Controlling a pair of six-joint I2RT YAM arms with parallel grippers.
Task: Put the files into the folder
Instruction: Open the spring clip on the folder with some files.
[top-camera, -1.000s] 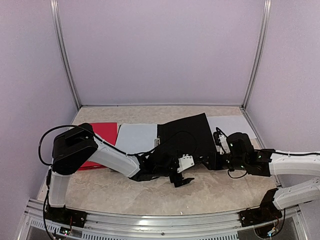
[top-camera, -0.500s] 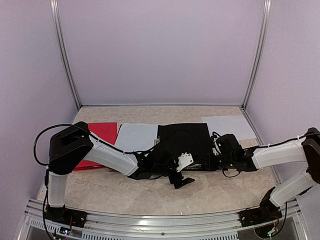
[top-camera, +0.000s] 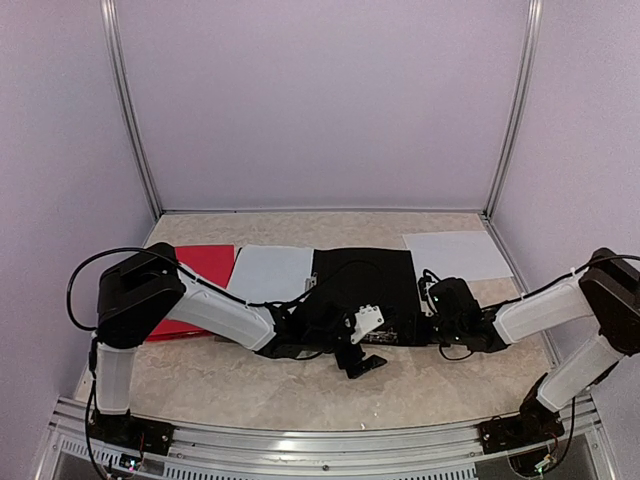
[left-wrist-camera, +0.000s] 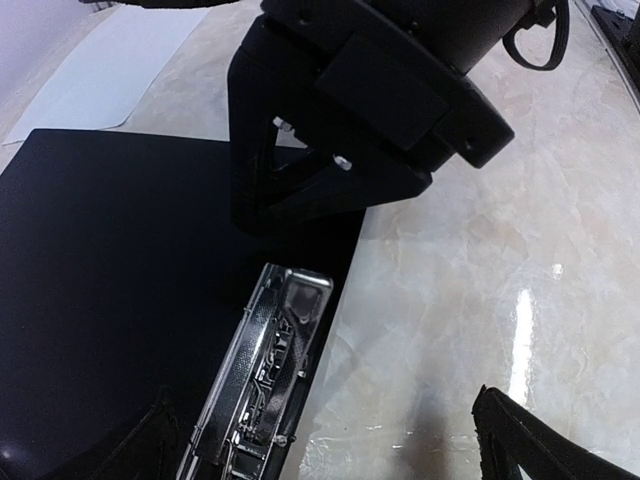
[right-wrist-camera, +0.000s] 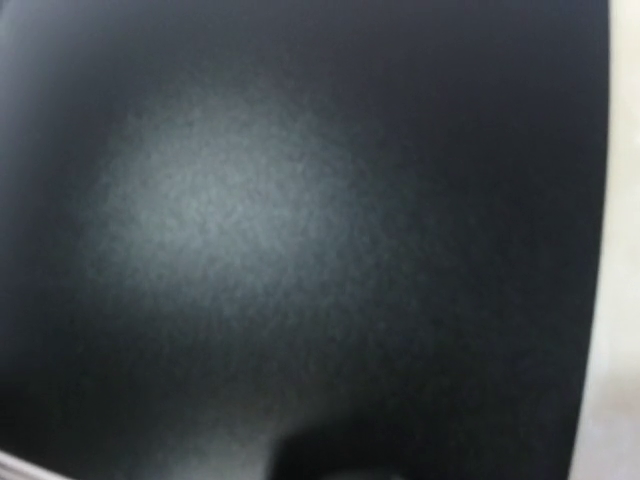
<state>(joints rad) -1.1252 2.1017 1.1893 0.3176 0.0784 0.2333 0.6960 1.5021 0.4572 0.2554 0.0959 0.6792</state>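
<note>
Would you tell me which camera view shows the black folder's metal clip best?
The left wrist view: the metal clip lies sharp and close on the black folder. I cannot make it out in the top view; the right wrist view shows only blurred black surface.

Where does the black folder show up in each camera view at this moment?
Top external: the black rectangular folder lies flat at centre.
Left wrist: it fills the left half, with a metal clip at its edge.
Right wrist: a blurred dark surface fills nearly the whole frame.
Shared landmark: the pale marble table beside its edge.
</note>
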